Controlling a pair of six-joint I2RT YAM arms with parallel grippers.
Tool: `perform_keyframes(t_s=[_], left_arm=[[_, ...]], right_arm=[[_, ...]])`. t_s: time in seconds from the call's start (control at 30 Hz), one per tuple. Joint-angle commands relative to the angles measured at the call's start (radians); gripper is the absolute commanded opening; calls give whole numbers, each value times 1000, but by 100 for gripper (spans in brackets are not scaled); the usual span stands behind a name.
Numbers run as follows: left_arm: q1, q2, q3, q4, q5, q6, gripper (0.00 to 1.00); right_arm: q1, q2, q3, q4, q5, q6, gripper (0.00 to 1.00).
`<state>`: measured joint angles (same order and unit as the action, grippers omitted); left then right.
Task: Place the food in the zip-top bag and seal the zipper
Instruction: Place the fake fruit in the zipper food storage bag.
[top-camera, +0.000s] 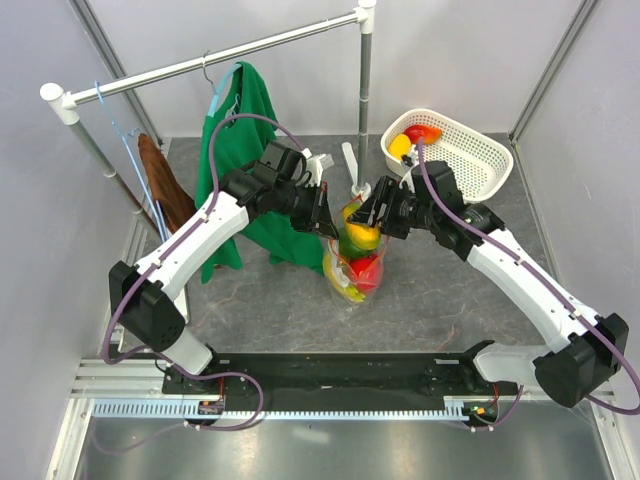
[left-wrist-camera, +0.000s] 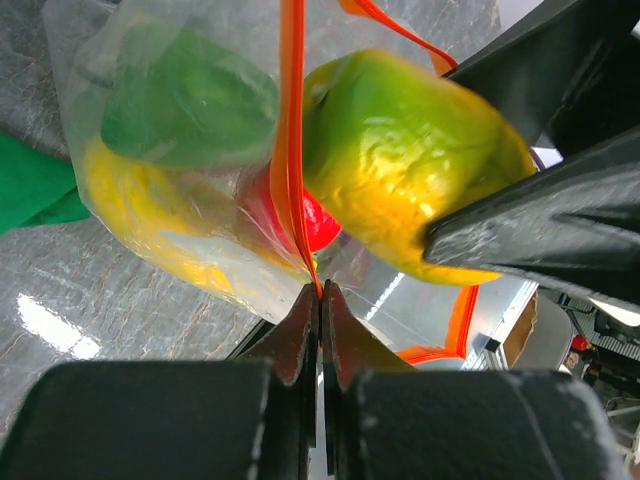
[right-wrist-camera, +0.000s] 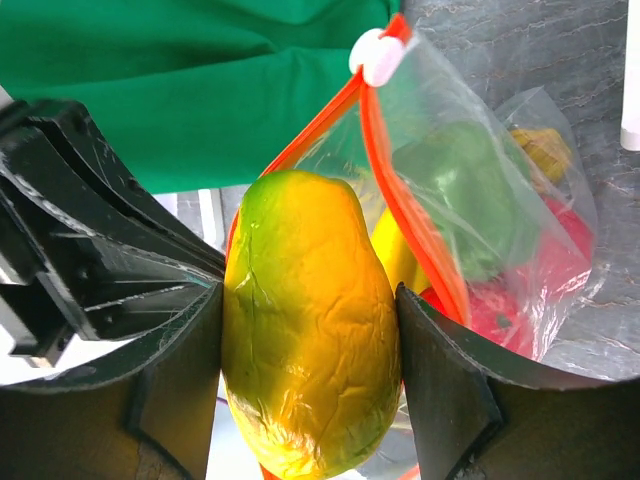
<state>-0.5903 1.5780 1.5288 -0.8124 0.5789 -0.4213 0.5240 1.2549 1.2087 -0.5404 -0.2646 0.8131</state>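
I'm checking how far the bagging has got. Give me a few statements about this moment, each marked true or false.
1. The left jaws are shut on the zipper. True.
2. The right jaws are empty. False: they grip the mango at the bag's mouth.
3. The zip-top bag already holds a green pepper. True.
4. The white basket is empty. False: red and yellow food lies in it.
5. The zipper is sealed. False: the mouth stands open, with the mango in the gap.
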Motion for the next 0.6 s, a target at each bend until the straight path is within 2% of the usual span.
perform_keyframes(t_s=[0.0,0.1,0.13,0.2,0.23,0.43,0.57], left_arm=[[4,1,44,29,16,-14,2],[6,-3,39,28,18,-13,2],[6,-3,39,30,16,-11,2],[7,-4,37,28,16,-11,2],[9,-4,37,28,16,-10,2],[12,-4,40,28,19,-8,2],[12,-12,42,28,22,4,2]], right_arm=[[18,0,49,-6,44,-48,64],[18,0,89,-7,39,-77,68],[19,-2,100,-10,38,-81,73],[18,-3,123,-23,33,-98,85],[18,-8,130,-29,31,-104,97],[10,-23,198,-33,31,-209,98],[-53,-12,247,-24,-39,-343,98]])
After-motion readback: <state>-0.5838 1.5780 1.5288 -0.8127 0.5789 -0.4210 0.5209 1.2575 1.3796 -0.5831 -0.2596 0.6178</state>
